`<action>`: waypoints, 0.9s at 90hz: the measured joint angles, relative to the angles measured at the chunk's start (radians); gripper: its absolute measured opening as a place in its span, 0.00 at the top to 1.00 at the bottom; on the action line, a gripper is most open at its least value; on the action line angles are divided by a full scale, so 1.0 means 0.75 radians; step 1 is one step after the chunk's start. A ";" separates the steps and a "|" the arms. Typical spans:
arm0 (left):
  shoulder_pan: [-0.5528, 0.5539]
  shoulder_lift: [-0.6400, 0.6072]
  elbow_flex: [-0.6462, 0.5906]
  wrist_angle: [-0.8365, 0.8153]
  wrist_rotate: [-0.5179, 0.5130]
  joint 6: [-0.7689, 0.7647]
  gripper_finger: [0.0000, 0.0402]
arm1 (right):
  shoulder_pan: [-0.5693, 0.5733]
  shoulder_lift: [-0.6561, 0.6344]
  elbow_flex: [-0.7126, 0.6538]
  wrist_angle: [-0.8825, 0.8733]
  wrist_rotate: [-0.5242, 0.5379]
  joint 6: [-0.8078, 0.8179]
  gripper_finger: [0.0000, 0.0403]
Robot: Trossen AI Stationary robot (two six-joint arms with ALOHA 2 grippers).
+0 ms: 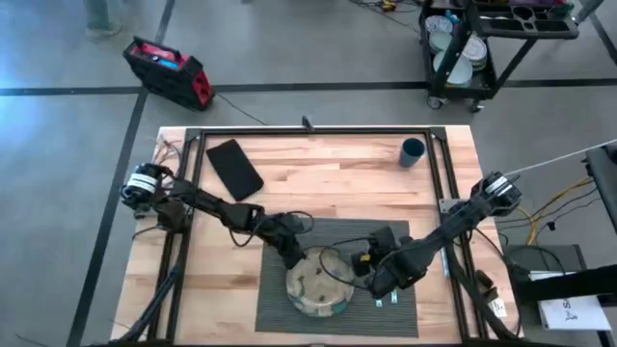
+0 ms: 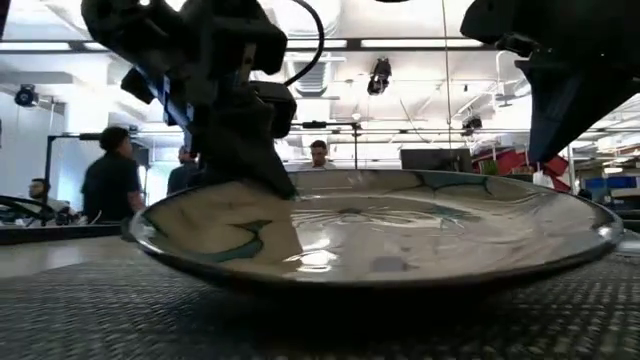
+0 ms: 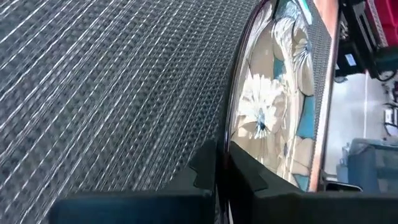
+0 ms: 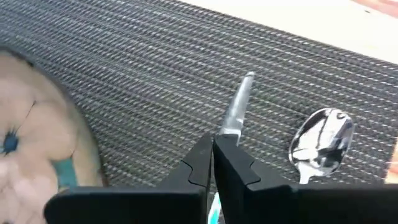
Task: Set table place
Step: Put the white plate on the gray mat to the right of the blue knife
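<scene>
The placemat (image 1: pixel 337 236) lies flat on the surface (image 1: pixel 328 164), beneath both grippers. Left fingers (image 3: pixel 205 171) pinch the plate's (image 1: pixel 320 282) rim; right fingers (image 4: pixel 202 158) are shut on nothing above a knife (image 4: pixel 236 112). The plate is likely heavy, slick and fragile.

Bright ceiling strip lights (image 2: pixel 400 43) are seen behind the silhouetted left gripper (image 2: pixel 262 150). Glare is thrown across the glossy cream-and-teal painted ceramic plate (image 2: pixel 400 225) beneath it, and the nearest ribbed grey placemat (image 2: pixel 320 330) is blurred.

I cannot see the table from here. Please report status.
Left hand shut on plate rim, plate on placemat. Right hand shut and empty above knife, beside spoon. Nothing in the way.
</scene>
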 joint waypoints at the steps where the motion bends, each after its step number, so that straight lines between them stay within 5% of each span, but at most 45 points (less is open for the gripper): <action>1: 0.003 0.000 0.001 0.000 0.000 0.005 0.99 | 0.000 0.000 0.000 0.000 0.000 0.000 1.00; 47: 0.109 -0.164 0.009 -0.030 -0.011 0.192 0.73 | 0.000 0.000 0.007 0.008 0.010 0.002 1.00; 81: 0.023 -0.223 0.006 -0.615 -0.110 0.275 0.76 | 0.000 0.018 0.001 0.564 -0.003 -0.334 1.00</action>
